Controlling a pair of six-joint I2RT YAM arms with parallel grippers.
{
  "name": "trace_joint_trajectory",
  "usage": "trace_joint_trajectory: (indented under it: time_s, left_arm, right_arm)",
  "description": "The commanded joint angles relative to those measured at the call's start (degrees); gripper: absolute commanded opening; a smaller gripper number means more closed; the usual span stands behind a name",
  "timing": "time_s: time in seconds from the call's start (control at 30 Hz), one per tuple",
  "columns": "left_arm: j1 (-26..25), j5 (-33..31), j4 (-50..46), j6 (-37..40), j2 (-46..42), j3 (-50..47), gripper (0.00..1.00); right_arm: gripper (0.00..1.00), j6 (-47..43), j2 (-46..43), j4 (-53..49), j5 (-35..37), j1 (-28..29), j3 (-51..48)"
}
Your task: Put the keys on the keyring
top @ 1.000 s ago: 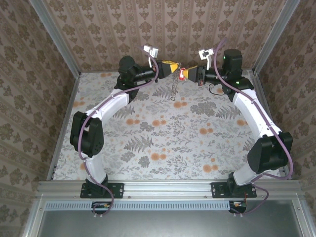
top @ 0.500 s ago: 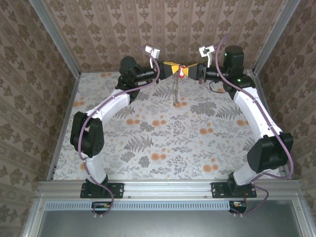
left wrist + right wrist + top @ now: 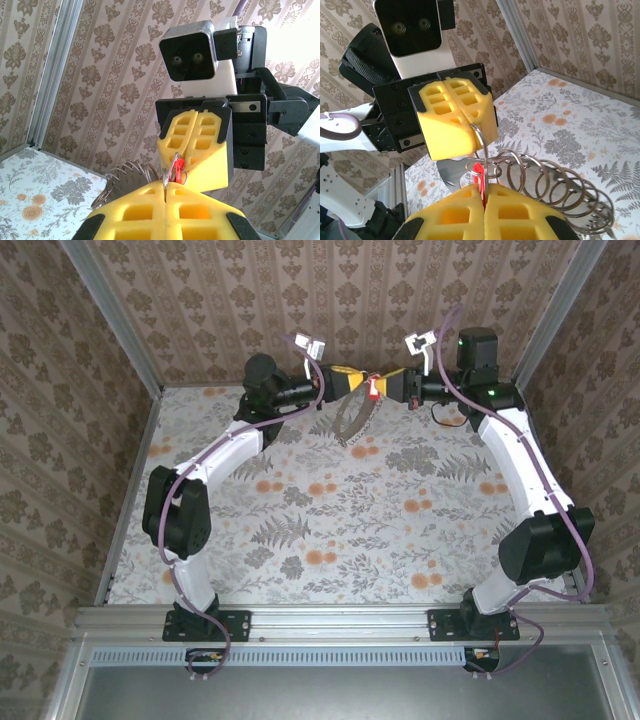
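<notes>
Keyring (image 3: 350, 421) hangs from left fingers (image 3: 347, 377), key (image 3: 373, 388) in right fingers (image 3: 393, 383), over table's (image 3: 300, 525) rear.

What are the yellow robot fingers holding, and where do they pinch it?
The left gripper pinches the grey metal keyring by its thin top loop. The right gripper pinches the tiny red-headed key by its red head.

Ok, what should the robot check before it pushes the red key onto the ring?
1. Left fingers shut on the ring: ok.
2. Right fingers shut on the key: ok.
3. Key brought right up to the ring: ok.
4. Key threaded onto the ring: cannot tell.
5. Ring hanging clear of the table: ok.
</notes>
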Motion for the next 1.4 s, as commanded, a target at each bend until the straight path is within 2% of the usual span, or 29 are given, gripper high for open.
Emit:
trace_joint_trajectory:
  time_s: [0.0,0.23,0.93,1.37]
  left_arm:
    - [0.2,1.1,0.1,1.7,-2.5,0.9,0.0]
    - [0.2,1.9,-1.4,2.5,-2.4,1.6,0.0]
    - [-1.4,4.0,-6.1,5.4,-1.0,4.3,0.0]
    - [-1.0,2.1,-5.4,5.3,-1.6,3.7,0.0]
  right_arm:
    - [0.0,-3.2,0.5,-3.0,0.1,-1.1,3.1]
    - [0.0,-8.0,1.4,-10.0,1.3,-1.1,6.4]
    - [0.0,-6.0,3.1,-7.9,-0.7,-0.8,9.3]
    - [0.0,-6.5,0.5,-7.9,1.2,-1.5,3.8]
